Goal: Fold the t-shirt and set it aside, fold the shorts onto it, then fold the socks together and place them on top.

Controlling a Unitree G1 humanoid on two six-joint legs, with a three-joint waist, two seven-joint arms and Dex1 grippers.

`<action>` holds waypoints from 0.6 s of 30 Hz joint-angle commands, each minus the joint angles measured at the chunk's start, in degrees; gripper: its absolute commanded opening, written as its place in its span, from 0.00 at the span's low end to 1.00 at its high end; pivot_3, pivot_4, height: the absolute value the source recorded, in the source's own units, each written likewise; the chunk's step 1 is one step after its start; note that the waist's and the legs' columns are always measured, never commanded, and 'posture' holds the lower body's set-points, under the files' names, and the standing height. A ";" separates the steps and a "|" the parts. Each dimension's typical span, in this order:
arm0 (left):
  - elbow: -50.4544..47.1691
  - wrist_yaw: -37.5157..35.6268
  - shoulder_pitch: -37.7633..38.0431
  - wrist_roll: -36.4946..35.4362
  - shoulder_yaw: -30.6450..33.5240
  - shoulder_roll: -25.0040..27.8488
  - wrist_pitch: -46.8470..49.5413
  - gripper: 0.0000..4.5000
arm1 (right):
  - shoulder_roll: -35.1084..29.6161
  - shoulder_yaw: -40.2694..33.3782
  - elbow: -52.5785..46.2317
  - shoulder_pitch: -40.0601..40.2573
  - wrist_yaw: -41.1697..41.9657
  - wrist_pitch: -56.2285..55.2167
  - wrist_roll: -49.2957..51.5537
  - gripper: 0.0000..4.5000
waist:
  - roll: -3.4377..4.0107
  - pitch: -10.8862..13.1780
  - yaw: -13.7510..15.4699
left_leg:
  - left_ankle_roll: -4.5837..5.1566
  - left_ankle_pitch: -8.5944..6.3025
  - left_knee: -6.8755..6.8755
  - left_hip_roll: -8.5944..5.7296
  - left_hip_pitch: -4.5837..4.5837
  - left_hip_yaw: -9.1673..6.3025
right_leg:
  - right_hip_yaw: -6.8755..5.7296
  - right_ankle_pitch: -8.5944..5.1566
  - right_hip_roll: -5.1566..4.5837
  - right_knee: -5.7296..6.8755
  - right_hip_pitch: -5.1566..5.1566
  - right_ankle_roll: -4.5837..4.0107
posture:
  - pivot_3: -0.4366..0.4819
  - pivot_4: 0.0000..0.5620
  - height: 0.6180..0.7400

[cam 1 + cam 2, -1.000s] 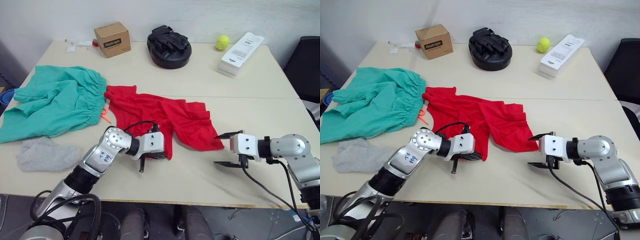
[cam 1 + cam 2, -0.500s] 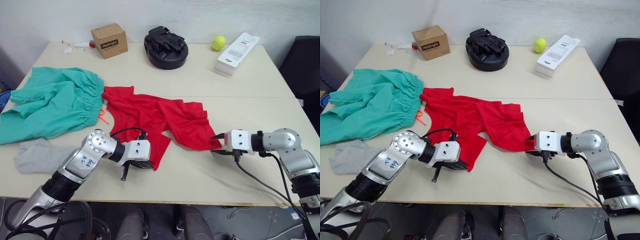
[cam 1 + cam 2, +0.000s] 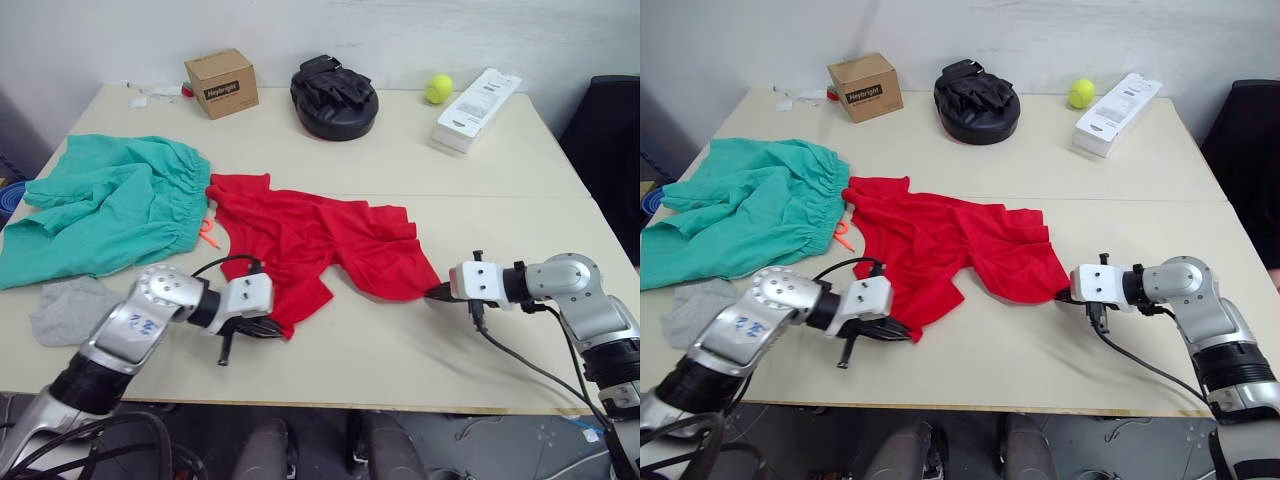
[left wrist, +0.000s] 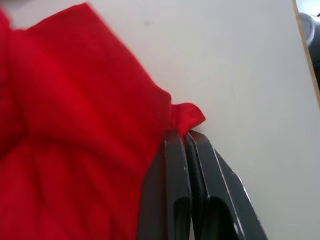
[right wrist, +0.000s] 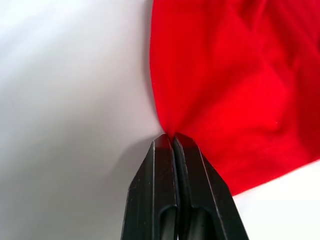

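We are at the start: our left pincer (image 3: 268,327) is clamped on the near sleeve and right pincer (image 3: 437,292) on the near hem corner of the t-shirt (image 3: 320,240), crumpled mid-worktop (image 3: 500,170). Shorts (image 3: 105,205) and socks (image 3: 70,305) lie unfolded at left.

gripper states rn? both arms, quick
Left gripper: closed, pinching the near sleeve of the red t-shirt.
Right gripper: closed, pinching the t-shirt's edge on the robot's right.
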 commanded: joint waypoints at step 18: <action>-17.05 -10.98 39.99 -11.52 28.52 17.77 2.68 0.00 | -18.11 -12.01 -37.09 31.99 11.28 19.53 23.08 0.00 | 0.35 0.20 0.09 | -0.03 -0.18 -0.13 -0.06 -0.14 -0.33 | -0.37 -0.10 -0.21 -0.20 0.01 -0.18 | 0.48 0.27 1.00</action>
